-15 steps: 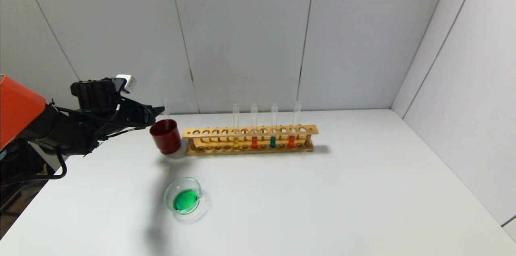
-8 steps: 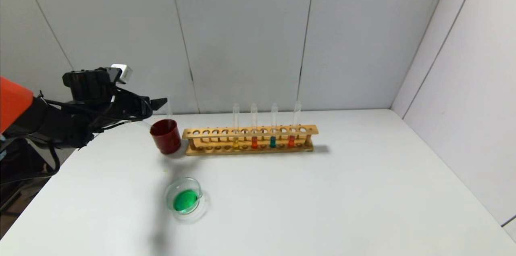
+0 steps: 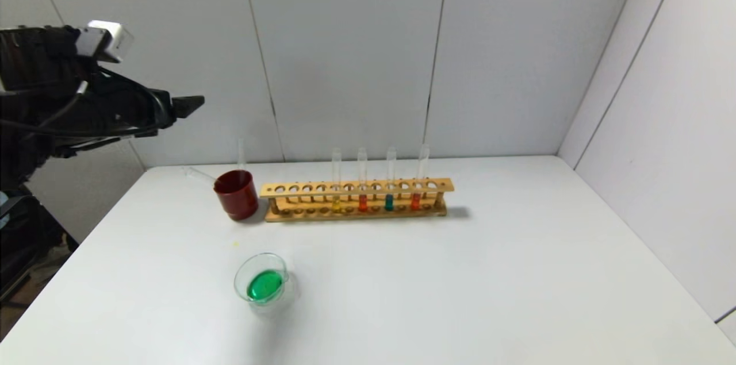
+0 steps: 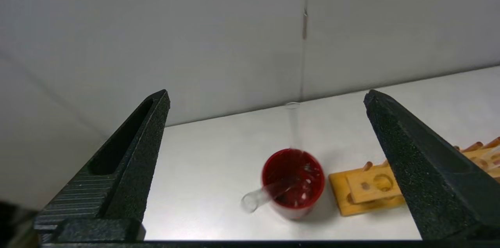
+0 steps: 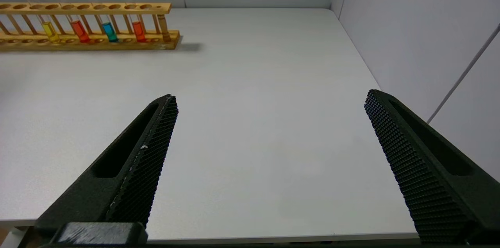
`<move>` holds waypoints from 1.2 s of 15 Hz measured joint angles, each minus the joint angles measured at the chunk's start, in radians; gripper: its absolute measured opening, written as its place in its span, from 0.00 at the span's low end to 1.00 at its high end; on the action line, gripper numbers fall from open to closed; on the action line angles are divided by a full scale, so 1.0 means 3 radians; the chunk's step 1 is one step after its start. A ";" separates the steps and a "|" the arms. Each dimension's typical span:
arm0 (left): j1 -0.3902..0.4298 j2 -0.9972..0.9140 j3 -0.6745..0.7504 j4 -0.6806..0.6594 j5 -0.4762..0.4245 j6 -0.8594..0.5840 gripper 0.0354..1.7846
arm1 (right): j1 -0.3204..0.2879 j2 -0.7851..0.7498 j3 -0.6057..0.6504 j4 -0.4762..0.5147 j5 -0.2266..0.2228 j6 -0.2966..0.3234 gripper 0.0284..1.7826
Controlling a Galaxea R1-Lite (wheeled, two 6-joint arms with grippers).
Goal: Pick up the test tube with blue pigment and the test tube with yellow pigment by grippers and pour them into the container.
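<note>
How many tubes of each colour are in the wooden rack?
Yellow tube: 1
Orange-red tubes: 2
Teal-blue tube: 1
Total in the wooden rack: 4

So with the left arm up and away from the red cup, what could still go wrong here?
Two empty tubes sit loosely in the red cup; one leans far over the rim and could tip or roll out. The container of green liquid stands alone near the table's front, so a low sweep could knock it. The left gripper is open and raised; the right gripper is also open, over bare table.
</note>
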State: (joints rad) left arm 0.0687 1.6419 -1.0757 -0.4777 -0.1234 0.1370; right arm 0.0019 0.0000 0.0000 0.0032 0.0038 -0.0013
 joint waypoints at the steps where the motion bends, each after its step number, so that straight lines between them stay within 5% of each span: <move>1: -0.0006 -0.0245 0.0133 0.0043 0.0118 0.0016 0.98 | 0.0000 0.0000 0.0000 -0.0001 0.0001 0.0000 0.98; 8: 0.0001 -0.2296 0.1670 0.0229 0.0650 0.0038 0.98 | 0.0000 0.0000 0.0000 0.0000 0.0001 0.0000 0.98; 12: -0.0002 -0.3587 0.2266 0.0722 0.0717 0.0024 0.98 | 0.0000 0.0000 0.0000 0.0000 0.0001 0.0000 0.98; 18: -0.0173 -0.5142 0.3094 0.0919 -0.0018 -0.0155 0.98 | -0.0001 0.0000 0.0000 0.0000 0.0001 0.0000 0.98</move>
State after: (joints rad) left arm 0.0168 0.0994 -0.1477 -0.2019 -0.1289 0.0904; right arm 0.0017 0.0000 0.0000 0.0032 0.0043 -0.0013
